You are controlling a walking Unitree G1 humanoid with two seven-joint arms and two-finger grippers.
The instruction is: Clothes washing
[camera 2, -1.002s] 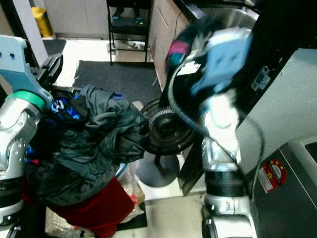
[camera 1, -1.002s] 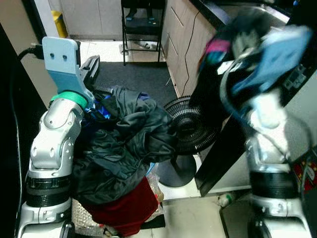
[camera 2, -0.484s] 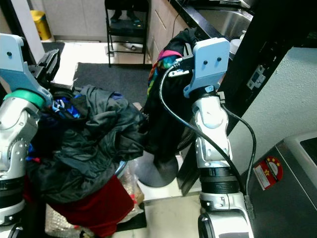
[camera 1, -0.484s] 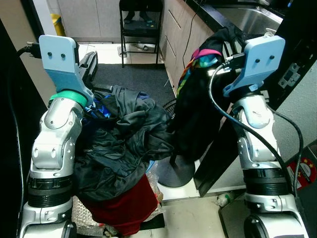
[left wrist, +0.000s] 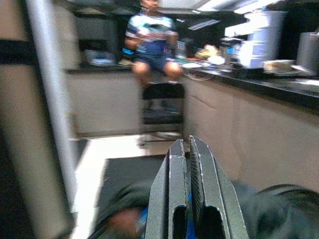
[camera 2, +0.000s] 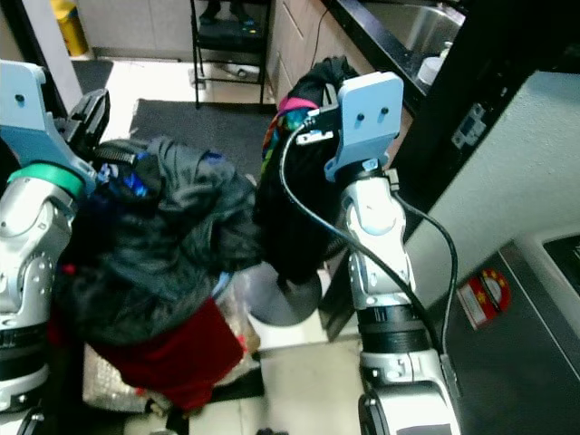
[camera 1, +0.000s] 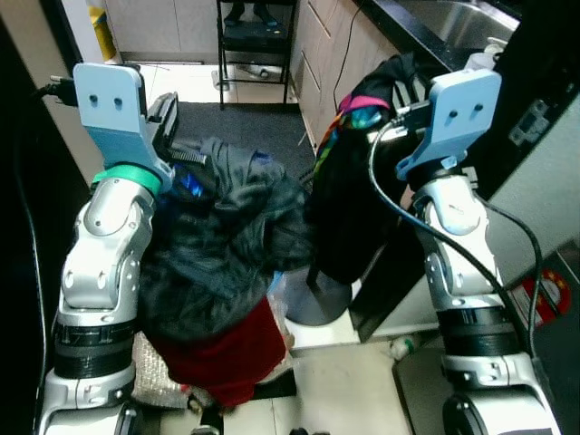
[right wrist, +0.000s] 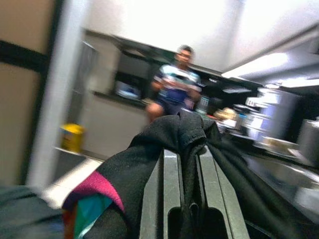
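Note:
A black garment [camera 1: 349, 208] with pink and teal trim hangs from my right gripper [right wrist: 182, 154], which is shut on a fold of it at chest height. The cloth drapes down beside a heap of laundry [camera 1: 227, 245]: a dark grey jacket over something blue, with a red cloth [camera 1: 227, 349] at the bottom. My left gripper [left wrist: 183, 142] is raised at the heap's far left edge, its fingers [camera 1: 168, 113] shut with nothing between them.
A floor fan's base [camera 1: 313, 304] stands behind the hanging garment. A dark open door panel [camera 1: 390, 290] leans at the right, with a grey appliance [camera 2: 535, 317] beyond it. Cabinets and a sink counter [camera 1: 444, 23] run along the right. A chair [camera 1: 254, 36] and a seated person [left wrist: 152, 45] are ahead.
A second ago my right arm was a blur, swinging the garment up. It now holds steady with the garment hanging lower and closer to the heap. The camera has shifted a little.

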